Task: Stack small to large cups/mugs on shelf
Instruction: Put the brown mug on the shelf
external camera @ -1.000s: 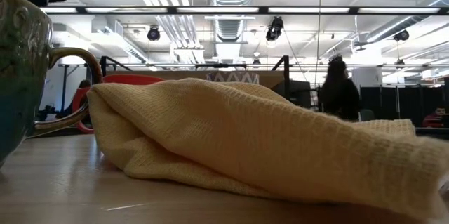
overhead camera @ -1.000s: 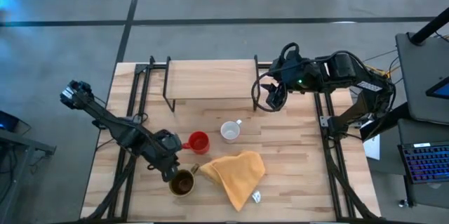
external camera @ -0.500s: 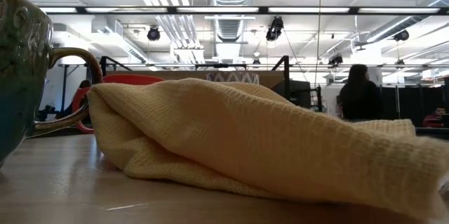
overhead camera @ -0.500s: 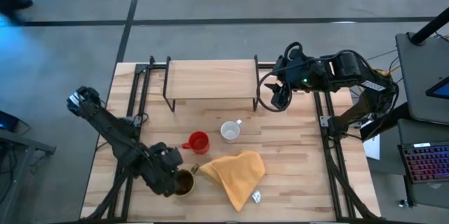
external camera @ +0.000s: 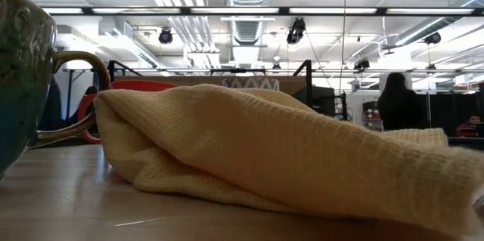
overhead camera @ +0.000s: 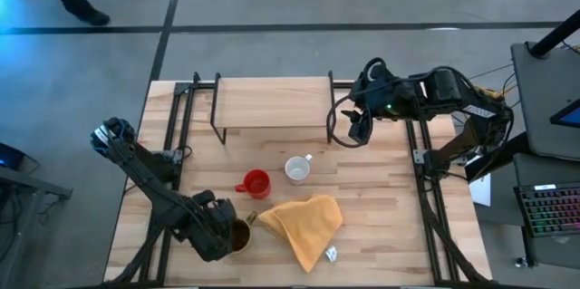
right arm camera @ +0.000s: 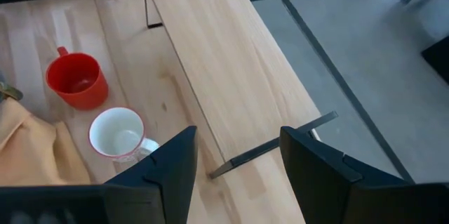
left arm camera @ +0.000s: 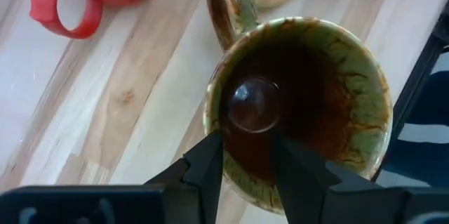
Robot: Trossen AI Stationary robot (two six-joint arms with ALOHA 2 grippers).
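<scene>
The olive-brown mug (left arm camera: 302,104) stands upright on the tabletop near the front edge, with its handle (left arm camera: 226,6) toward the yellow-orange cloth (overhead camera: 306,221). My left gripper (left arm camera: 249,143) is right over the mug, pointing down. Its fingers are a little apart at the rim side away from the cloth. The red mug (overhead camera: 256,184) and the white mug (overhead camera: 296,169) stand upright mid-table. The light-wood shelf (overhead camera: 272,101) stands at the far side with nothing on it. My right gripper (overhead camera: 355,126) is open and empty, off the shelf's right end. My left gripper comes at the olive-brown mug from above. One fingertip (left arm camera: 214,147) lies over the rim and the other (left arm camera: 284,150) over the dark inside. I cannot tell whether either finger touches the mug, which stands on the table.
The cloth lies crumpled beside the olive-brown mug's handle and fills the low view (external camera: 287,150). Black frame rails (overhead camera: 426,189) run along both table sides. Bare wood (overhead camera: 390,226) lies right of the cloth. A person stands far off in the room (external camera: 397,101).
My left gripper has gone toward the table's near edge and come over the olive-brown mug. The mug has stayed in place.
</scene>
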